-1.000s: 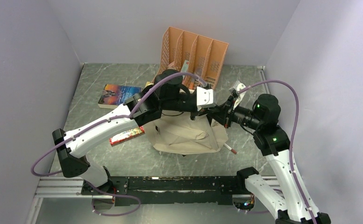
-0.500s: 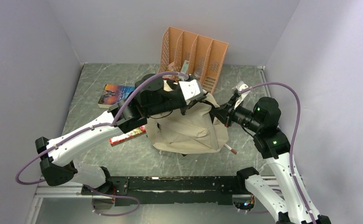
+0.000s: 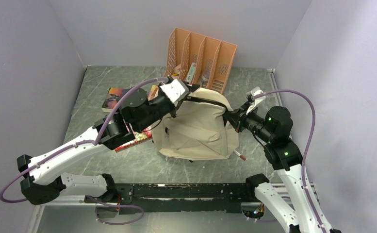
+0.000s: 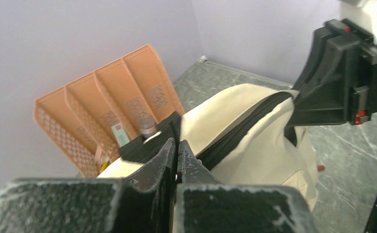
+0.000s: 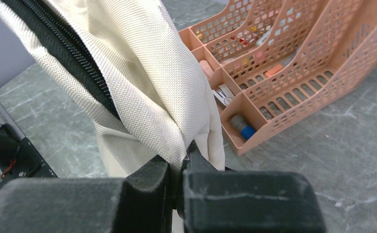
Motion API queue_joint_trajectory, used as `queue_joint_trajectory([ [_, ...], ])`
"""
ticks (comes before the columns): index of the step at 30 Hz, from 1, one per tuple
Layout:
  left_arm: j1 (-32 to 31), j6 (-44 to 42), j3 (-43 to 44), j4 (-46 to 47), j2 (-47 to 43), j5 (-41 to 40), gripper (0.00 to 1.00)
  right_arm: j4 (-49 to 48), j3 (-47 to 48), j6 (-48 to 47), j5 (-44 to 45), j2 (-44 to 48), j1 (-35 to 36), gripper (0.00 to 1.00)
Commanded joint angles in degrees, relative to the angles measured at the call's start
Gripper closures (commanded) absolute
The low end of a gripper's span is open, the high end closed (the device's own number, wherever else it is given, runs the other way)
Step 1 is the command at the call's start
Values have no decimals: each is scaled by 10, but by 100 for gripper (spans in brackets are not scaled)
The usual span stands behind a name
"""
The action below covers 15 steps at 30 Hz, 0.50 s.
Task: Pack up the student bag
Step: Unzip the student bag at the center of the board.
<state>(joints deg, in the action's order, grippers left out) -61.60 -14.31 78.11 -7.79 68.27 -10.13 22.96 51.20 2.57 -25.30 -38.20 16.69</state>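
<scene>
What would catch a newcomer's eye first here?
The large beige fabric backpack sits mid-table, held up between both arms. The left gripper and right gripper each have their jaws shut on it, the left near the middle of its top and the right at the right end. Behind it, at the back, stands the orange plastic file organizer.
</scene>
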Motion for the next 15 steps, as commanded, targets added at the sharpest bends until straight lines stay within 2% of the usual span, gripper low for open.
queue_joint_trajectory([
  [1,-1,11,-30,49,-40,-108,95,-32,-8,27,67,17,0,100],
  [15,5,54,-156,74,-127,-306,95,-63,-50,65,119,67,0,100],
])
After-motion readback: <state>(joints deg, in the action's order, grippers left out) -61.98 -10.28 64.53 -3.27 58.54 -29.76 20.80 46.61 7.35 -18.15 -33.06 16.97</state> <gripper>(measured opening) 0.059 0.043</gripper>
